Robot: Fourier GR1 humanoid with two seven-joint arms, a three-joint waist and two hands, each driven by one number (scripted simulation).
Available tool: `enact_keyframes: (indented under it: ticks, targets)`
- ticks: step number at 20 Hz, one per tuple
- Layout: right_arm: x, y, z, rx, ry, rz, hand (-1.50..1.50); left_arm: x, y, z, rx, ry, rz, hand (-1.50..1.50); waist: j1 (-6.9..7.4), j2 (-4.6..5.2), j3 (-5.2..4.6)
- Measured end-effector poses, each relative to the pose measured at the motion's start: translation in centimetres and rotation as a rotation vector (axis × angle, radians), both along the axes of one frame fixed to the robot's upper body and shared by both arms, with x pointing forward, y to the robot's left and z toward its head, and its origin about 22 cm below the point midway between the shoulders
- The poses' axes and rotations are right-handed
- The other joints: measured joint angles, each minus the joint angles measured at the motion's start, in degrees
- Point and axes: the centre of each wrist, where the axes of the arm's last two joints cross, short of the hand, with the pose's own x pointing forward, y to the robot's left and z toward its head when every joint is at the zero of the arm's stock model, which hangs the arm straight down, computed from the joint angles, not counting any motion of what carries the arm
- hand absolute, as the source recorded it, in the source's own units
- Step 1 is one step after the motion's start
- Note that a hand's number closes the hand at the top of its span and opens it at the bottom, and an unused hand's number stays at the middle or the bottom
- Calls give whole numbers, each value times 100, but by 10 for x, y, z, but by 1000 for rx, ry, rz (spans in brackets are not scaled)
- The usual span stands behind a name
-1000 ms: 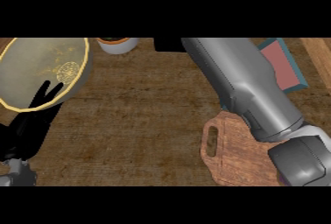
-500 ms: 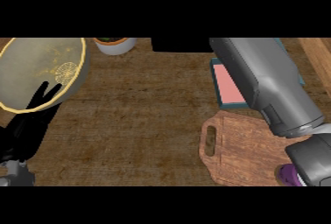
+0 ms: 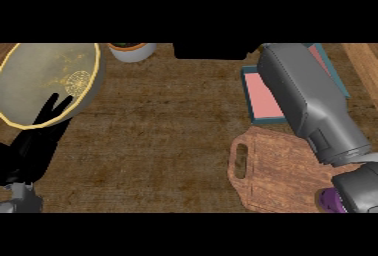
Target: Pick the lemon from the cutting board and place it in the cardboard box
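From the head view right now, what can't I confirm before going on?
- Lemon: not visible; the grey right forearm covers much of the wooden cutting board.
- Right hand: not in view, cut off at the top edge.
- Teal box with pink inside: largely hidden by the same forearm.
- Black left hand: open, resting at left.

A round plate [image 3: 44, 82] with a yellow rim lies on the wooden counter [image 3: 162, 135], partly beneath the left hand's raised fingertips. Beyond it, further from that hand, a small white pot [image 3: 133, 51] sits at the counter's far edge.
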Motion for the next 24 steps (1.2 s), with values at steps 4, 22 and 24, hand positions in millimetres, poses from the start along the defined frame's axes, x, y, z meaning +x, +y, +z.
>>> enact_keyframes:
  ticks: [4, 22, 24]
  targets:
    - [-2, -22, -28, 118, 64, -49, -150, 0, 1, 0, -2, 2, -6, 0, 6, 6, 1]
    - [-19, -42, -55, 397, -397, -31, -150, -2, 9, 3, -2, 8, 19, 0, -108, -51, 5]
    - [-24, -44, -57, 433, -471, -40, -150, -4, 9, 0, -1, 11, 26, 0, -152, -68, 3]
